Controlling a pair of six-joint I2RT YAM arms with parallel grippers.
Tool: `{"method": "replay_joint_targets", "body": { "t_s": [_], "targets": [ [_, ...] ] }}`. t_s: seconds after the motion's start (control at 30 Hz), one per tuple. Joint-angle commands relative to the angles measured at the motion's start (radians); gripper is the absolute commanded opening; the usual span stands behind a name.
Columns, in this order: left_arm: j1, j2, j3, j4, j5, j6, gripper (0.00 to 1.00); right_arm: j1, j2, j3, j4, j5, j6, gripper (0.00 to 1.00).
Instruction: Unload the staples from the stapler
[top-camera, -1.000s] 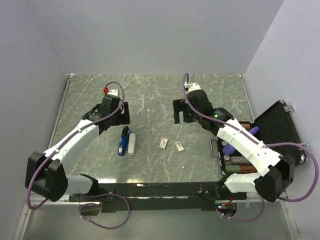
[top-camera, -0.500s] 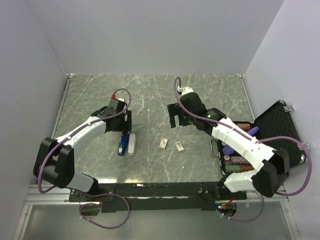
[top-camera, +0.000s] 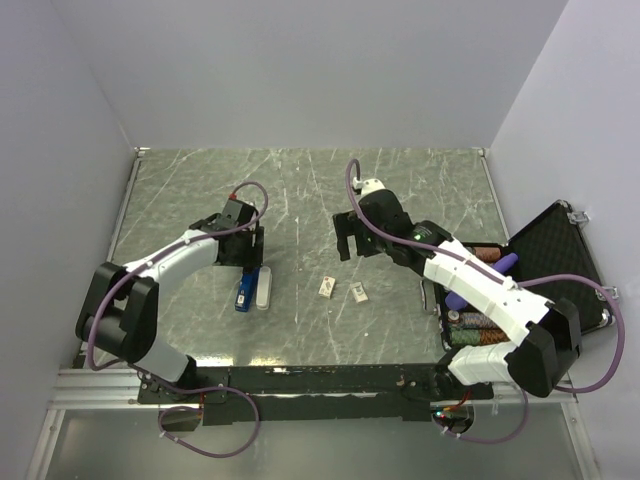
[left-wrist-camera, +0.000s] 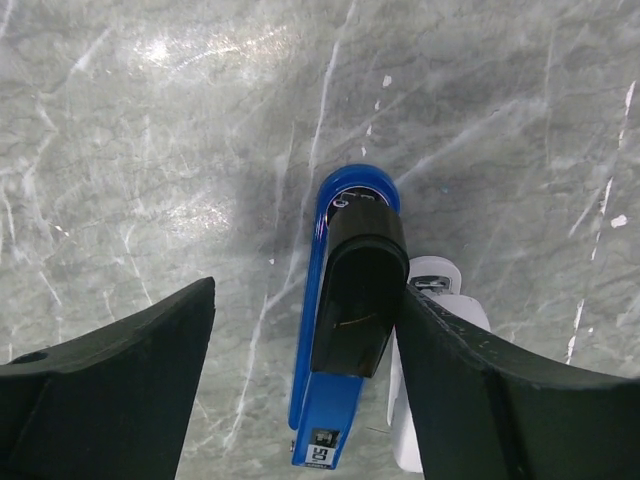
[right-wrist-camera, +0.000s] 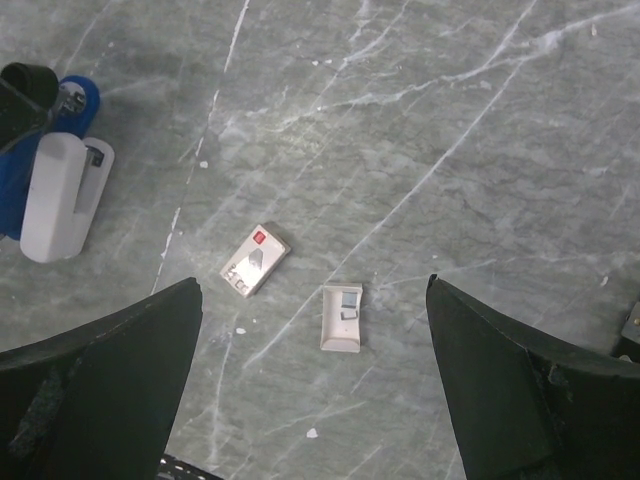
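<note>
Stapler (top-camera: 250, 288) flat on grey marbled table (top-camera: 300, 190), blue-black body, whitish bar (top-camera: 264, 289) alongside, two small beige pieces (top-camera: 327, 287) near on its right, left gripper (top-camera: 243, 247) over its far end, jaws parted astride, nothing grasped, right gripper (top-camera: 347, 238) beyond the pieces, released, empty.

The only legible mark is a small label (left-wrist-camera: 319, 453) on the stapler (left-wrist-camera: 352, 300), seemingly reading "50".

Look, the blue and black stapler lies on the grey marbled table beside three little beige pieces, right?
No, only two: the red-marked beige rectangular piece and the plain beige rectangular piece, as the right wrist view shows. The blue and black stapler does lie on the grey marbled table.
</note>
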Motion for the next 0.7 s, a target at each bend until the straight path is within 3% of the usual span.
{"method": "replay_joint_targets", "body": {
  "t_s": [0.0, 0.3, 0.43, 0.57, 0.67],
  "targets": [
    [-0.01, 0.027, 0.039, 0.021, 0.007, 0.012, 0.75, 0.011, -0.045, -0.025, 0.037, -0.012, 0.011, 1.0],
    [-0.029, 0.068, 0.062, 0.016, -0.007, 0.012, 0.68, 0.017, -0.044, -0.031, 0.042, -0.017, 0.017, 1.0],
    [-0.038, 0.073, 0.067, 0.021, -0.008, 0.014, 0.59, 0.02, -0.039, -0.033, 0.041, -0.019, 0.02, 1.0],
    [-0.044, 0.076, 0.07, 0.021, -0.018, 0.015, 0.39, 0.023, -0.036, -0.031, 0.034, -0.017, 0.023, 1.0],
    [-0.052, 0.065, 0.065, 0.019, -0.033, 0.015, 0.15, 0.025, -0.036, -0.033, 0.031, -0.016, 0.023, 1.0]
  ]
}}
